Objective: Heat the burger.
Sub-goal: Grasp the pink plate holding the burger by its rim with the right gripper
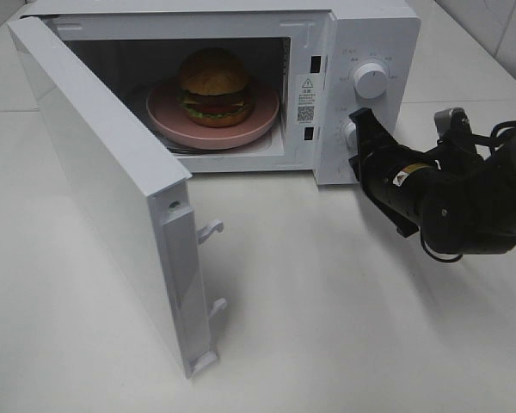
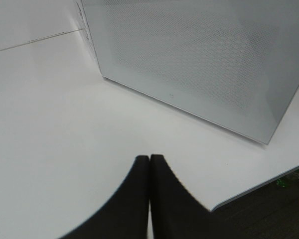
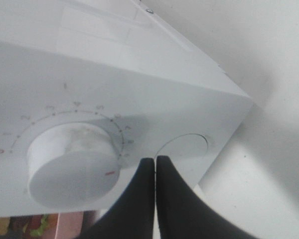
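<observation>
Right gripper (image 1: 359, 122) is held clenched and empty just beside the lower knob (image 3: 72, 164) of the microwave (image 1: 394, 52), while the burger (image 1: 213, 86) is seen to its left, set on a pink plate (image 1: 260, 114) inside the open cavity.

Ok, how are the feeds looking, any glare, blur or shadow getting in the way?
Exterior high: even light, sharp, the burger clearly lit inside the microwave, soft shadow beside the open door. Right wrist: very close, dial washed out and soft, right gripper a dark blur. Left wrist: left gripper out of focus, the door's mesh fairly sharp.
</observation>
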Available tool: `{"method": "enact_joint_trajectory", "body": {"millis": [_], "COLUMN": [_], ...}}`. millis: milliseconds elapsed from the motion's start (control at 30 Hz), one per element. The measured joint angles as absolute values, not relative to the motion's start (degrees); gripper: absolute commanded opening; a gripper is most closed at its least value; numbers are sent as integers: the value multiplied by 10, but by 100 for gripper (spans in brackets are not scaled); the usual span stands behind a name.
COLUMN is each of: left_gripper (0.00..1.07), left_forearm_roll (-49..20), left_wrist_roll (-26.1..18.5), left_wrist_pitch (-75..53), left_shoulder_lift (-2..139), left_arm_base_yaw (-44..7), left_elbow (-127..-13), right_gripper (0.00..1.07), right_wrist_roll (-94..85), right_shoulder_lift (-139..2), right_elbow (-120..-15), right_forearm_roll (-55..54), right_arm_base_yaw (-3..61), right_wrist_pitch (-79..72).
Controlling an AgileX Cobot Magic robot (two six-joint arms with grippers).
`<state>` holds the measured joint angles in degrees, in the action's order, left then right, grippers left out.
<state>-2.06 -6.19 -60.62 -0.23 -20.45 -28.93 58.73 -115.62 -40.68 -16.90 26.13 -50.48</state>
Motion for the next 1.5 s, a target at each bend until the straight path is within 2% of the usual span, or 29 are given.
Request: {"method": "enact_joint_trajectory", "body": {"millis": [267,467,600,700,767,1067,1233,1500], "left_gripper": [0,0,0,0,0,0,0,0], "left_forearm_roll": [-21,-21,-21,-21,-21,-21,-21,-21], "left_wrist_roll": [-62,-62,-62,-62,-62,-62,-62,-62], "left_wrist_pitch": [-606,-606,-606,-606,-606,-606,-606,-606], "left_shoulder_lift": [-2,-2,-2,-2,-2,-2,-2,-2], "left_arm_base_yaw": [-205,-205,-205,-205,-205,-205,-205,-205], "left_elbow": [-289,-289,-289,-289,-289,-289,-289,-289], "right_gripper": [0,0,0,0,0,1,2,2], "right_wrist_roll": [574,524,431,403,295,226,182,159], "right_shoulder_lift": [-1133,-1122,-1121,-1121,-1120,-1115,-1068,-966], "right_elbow": [-345,-307,-296,-296,-292,-292,-290,-290], "right_forearm_roll": [-137,-56,21,36,73,107,127,173], "right_arm_base_yaw": [261,261,261,261,261,261,261,261], "right_wrist_pitch": [-510,-599,-674,-684,-691,-693,-645,-419]}}
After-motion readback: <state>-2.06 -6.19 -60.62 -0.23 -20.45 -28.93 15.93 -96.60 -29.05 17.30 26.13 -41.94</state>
